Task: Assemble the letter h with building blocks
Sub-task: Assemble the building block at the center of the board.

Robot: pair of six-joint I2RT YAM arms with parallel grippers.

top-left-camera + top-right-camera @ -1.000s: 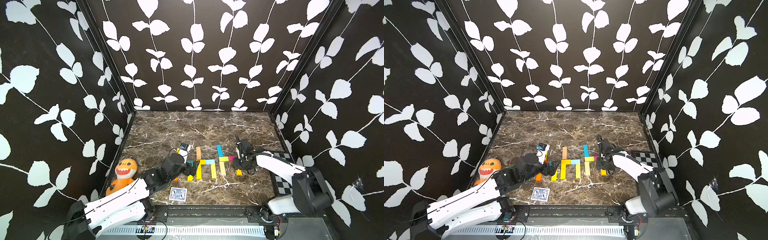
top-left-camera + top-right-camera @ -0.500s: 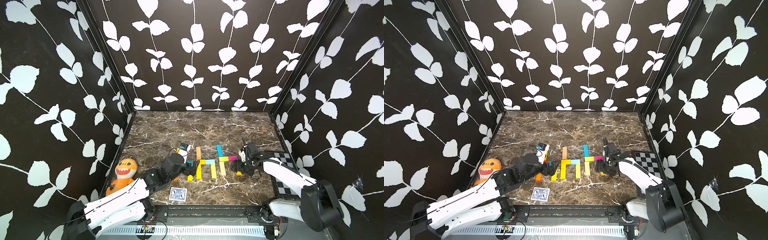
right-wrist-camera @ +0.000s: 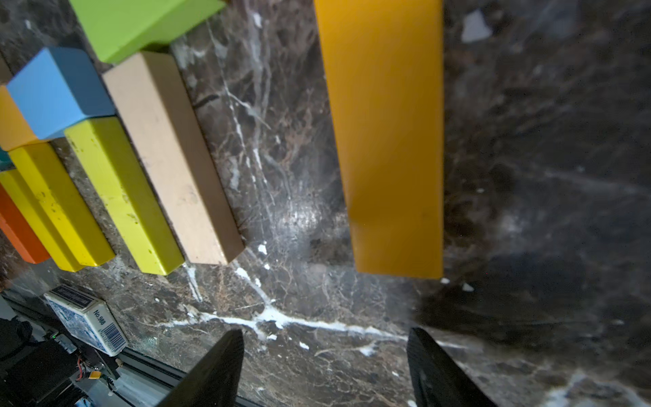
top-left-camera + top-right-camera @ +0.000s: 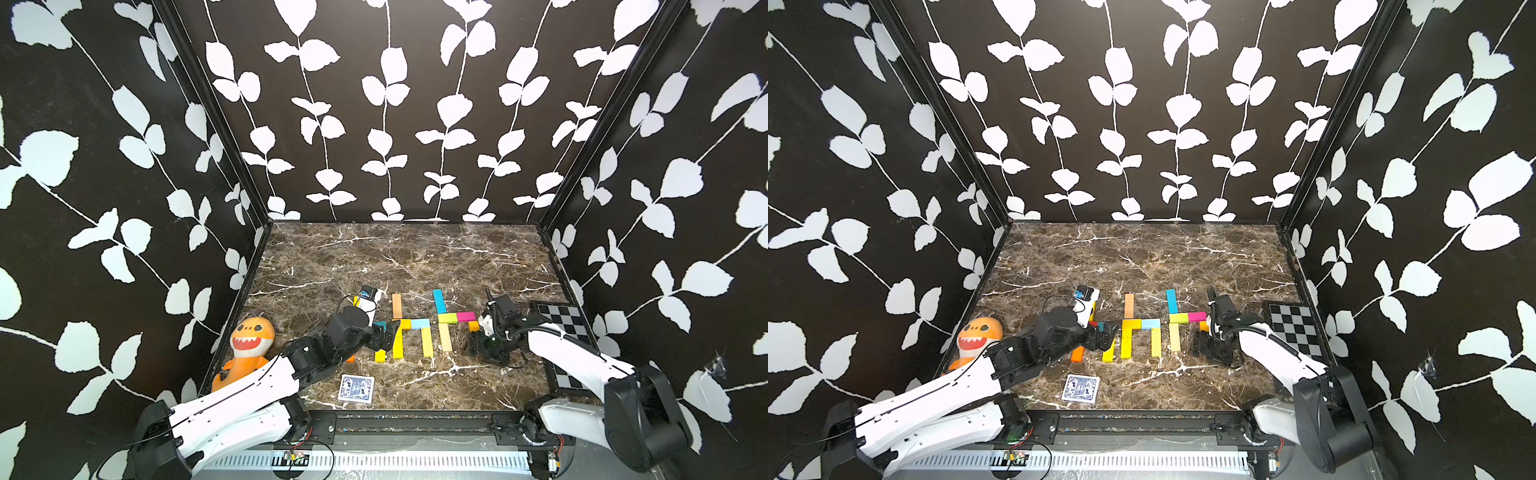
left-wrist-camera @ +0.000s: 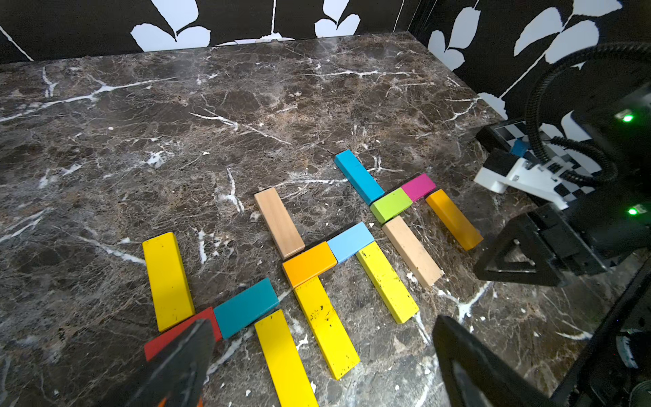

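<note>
Blocks: small painted wooden building blocks lie flat on the brown marble table, in three h-like groups near its front.
Rightmost group: a long amber wooden block lies flat as the outer leg — far end just beside the short pink block.
Right arm: right fingers part-spread, nothing between them, just short of the amber block's near end.
Left arm: left fingers wide and empty — by the leftmost group, one overlapping the flat red block in view; contact unclear.

Two high front views down onto the table (nearly identical); wrist cameras close over shared blocks.
</note>
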